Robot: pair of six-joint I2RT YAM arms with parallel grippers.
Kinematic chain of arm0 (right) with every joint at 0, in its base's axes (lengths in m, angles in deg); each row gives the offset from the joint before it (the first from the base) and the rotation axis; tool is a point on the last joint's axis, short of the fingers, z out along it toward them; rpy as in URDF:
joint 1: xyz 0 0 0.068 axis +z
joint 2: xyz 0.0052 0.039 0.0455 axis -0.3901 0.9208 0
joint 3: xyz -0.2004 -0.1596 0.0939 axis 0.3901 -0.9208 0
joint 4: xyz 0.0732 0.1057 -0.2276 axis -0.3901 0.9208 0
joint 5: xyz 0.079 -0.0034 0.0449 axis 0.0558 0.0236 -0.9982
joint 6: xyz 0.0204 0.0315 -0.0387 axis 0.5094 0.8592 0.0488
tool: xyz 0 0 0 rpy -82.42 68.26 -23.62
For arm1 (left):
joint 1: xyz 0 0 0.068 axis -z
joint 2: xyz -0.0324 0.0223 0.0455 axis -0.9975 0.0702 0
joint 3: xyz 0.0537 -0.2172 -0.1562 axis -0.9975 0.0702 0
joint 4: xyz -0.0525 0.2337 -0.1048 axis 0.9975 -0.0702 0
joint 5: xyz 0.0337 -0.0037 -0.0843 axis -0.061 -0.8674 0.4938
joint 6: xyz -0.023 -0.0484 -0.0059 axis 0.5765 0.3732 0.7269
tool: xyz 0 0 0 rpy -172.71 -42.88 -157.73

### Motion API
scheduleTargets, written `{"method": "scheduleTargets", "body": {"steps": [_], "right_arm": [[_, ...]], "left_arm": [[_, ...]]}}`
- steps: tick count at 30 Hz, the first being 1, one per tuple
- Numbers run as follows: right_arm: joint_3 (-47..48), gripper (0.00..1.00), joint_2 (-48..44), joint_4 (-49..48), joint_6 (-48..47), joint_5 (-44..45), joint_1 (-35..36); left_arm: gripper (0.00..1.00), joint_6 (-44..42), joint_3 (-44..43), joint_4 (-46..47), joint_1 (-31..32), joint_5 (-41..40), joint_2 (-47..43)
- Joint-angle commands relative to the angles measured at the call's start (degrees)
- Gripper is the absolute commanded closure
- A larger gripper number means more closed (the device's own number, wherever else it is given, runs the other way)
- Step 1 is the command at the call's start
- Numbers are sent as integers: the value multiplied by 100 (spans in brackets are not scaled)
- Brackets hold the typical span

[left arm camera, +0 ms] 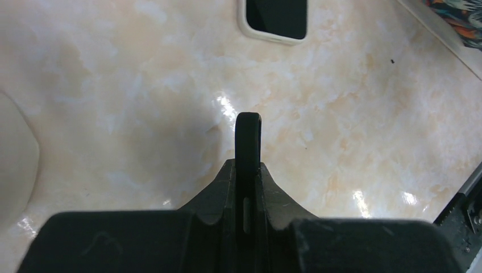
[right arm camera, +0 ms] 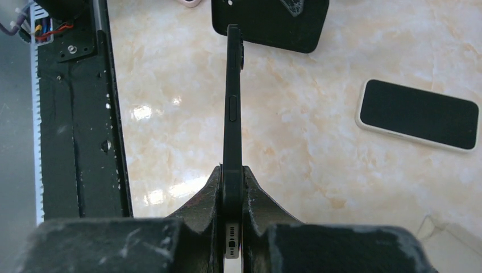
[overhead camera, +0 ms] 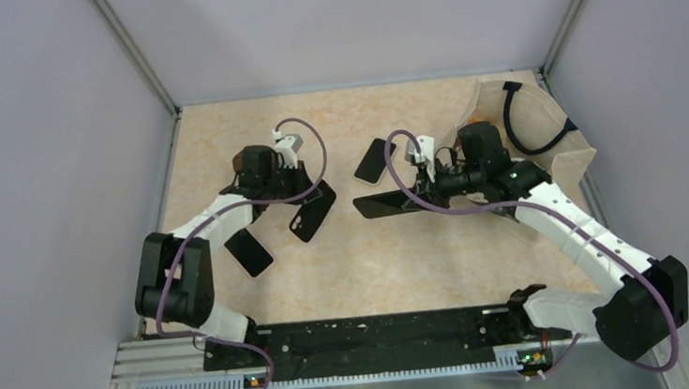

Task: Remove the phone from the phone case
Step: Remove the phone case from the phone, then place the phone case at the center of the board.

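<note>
My left gripper (overhead camera: 300,196) is shut on a thin black phone case (overhead camera: 314,211), which shows edge-on between the fingers in the left wrist view (left arm camera: 248,142). My right gripper (overhead camera: 421,191) is shut on a black phone (overhead camera: 387,204) and holds it edge-on above the table. In the right wrist view the phone (right arm camera: 233,102) runs forward from the gripper (right arm camera: 233,170), its pale port end between the fingers. The black case (right arm camera: 273,25) lies beyond the phone's far tip, apart from it.
A white-cased phone (overhead camera: 374,161) lies screen up between the arms and shows in both wrist views (left arm camera: 275,20) (right arm camera: 418,114). Another black phone (overhead camera: 250,252) lies near the left arm. A beige bag (overhead camera: 543,139) with a black cord stands back right. A black rail (overhead camera: 372,335) runs along the front.
</note>
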Motion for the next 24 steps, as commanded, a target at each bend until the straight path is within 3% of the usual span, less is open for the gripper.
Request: {"method": "scheduleTargets", "body": {"steps": [1, 11, 24], "right_arm": [[-227, 100, -422, -775, 291, -298, -193], [-541, 100, -409, -1095, 597, -423, -450], [-588, 100, -430, -1082, 660, -430, -630]], "left_arm": [[100, 138, -233, 122, -296, 25, 256], [100, 884, -20, 1724, -398, -23, 683], [100, 1969, -530, 2822, -407, -1070, 1794]]}}
